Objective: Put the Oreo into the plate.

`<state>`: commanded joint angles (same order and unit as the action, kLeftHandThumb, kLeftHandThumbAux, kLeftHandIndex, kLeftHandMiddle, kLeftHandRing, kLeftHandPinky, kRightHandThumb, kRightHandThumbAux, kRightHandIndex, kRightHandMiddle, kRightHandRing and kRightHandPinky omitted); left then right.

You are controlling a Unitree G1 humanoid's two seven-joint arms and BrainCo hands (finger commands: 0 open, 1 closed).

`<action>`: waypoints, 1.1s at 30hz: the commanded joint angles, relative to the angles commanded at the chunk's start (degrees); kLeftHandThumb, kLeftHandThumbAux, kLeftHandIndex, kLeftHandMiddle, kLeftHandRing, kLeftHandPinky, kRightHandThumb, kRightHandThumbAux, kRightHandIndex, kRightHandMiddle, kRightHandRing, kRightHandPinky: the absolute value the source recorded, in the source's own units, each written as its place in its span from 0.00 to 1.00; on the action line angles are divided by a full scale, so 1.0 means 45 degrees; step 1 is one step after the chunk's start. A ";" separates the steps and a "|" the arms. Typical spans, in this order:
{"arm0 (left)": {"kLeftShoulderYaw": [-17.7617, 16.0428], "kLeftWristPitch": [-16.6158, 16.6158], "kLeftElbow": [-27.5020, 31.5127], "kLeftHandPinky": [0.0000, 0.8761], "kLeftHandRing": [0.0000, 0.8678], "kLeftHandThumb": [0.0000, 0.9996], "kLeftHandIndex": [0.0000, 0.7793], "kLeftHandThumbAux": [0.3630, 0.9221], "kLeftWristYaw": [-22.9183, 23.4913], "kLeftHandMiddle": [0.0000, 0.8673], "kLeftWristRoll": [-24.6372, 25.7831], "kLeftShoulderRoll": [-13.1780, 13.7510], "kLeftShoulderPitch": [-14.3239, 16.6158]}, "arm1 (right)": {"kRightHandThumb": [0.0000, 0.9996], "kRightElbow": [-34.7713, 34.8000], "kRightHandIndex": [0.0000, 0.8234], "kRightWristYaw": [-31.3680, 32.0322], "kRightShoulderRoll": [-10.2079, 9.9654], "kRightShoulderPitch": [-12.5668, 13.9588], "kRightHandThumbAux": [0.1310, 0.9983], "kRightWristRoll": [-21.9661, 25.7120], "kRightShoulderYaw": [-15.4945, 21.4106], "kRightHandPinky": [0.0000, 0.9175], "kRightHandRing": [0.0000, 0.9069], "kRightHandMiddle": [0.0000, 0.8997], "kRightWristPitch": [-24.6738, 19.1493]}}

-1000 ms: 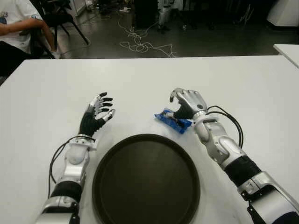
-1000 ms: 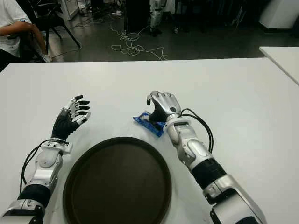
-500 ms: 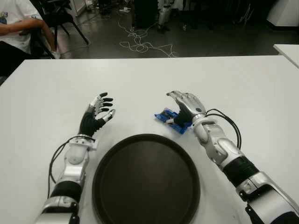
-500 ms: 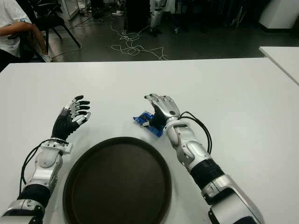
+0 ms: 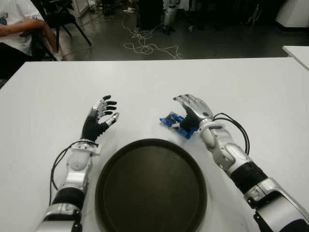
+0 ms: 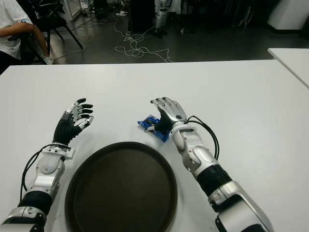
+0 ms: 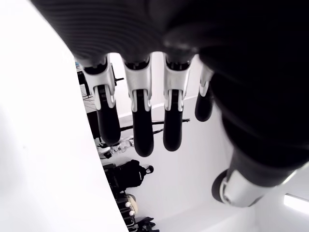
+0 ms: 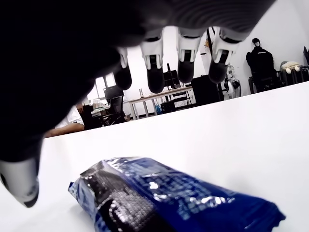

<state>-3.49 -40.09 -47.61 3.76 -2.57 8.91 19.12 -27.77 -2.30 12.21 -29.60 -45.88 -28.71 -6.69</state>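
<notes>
Oreo pack (image 5: 175,123): blue wrapper, lying flat on the white bench (image 5: 251,87), just beyond the far rim of the plate, right of centre. Not lifted.

Right hand (image 5: 192,110): I have it poised over the pack, fingers (image 8: 153,67) spread above the wrapper, thumb off to one side; nothing gripped, as far as the wrist view shows.

Left hand (image 5: 100,117): idle, raised left of the plate, fingers (image 7: 140,121) loosely apart, empty.

Plate (image 5: 116,159): round, dark, nothing in it, close in front of me between the arms.

Step in hand: closing on the pack, as I judge it.

How I'd do it: lower the palm until fingers and thumb straddle the wrapper's short width, then close gently; the foil looks slick and crushable. Lift clear of the rim before carrying back toward the plate's middle.

Risk: fingertips nudging the pack away rather than pinching it.
</notes>
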 joint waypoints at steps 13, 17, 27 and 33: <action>0.0078 0.0123 0.0200 0.29 0.30 0.11 0.20 0.57 -0.0253 0.31 -0.0231 0.0018 -0.0051 | 0.00 0.0088 0.00 0.0616 0.0148 0.0155 0.54 -0.0256 -0.0631 0.00 0.00 0.00 0.0063; 0.0072 0.0055 0.0181 0.28 0.30 0.10 0.20 0.59 -0.0370 0.31 -0.0289 0.0001 -0.0057 | 0.00 -0.0012 0.00 0.0490 0.0040 0.0269 0.55 -0.0292 -0.0788 0.00 0.00 0.00 0.0065; 0.0086 0.0265 0.0472 0.29 0.30 0.09 0.20 0.62 -0.0335 0.30 -0.0202 -0.0078 -0.0154 | 0.00 -0.0474 0.00 0.0303 -0.0271 0.0374 0.59 -0.0346 -0.1229 0.00 0.00 0.00 0.0099; 0.0095 0.0351 0.0623 0.30 0.31 0.09 0.20 0.61 -0.0361 0.30 -0.0232 -0.0083 -0.0215 | 0.00 -0.0677 0.00 0.0550 -0.0326 0.0289 0.62 -0.0251 -0.1341 0.00 0.00 0.00 0.0054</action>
<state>-3.06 -38.51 -44.80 2.13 -3.62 8.53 18.16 -30.82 0.17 10.74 -28.30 -47.00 -34.74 -6.44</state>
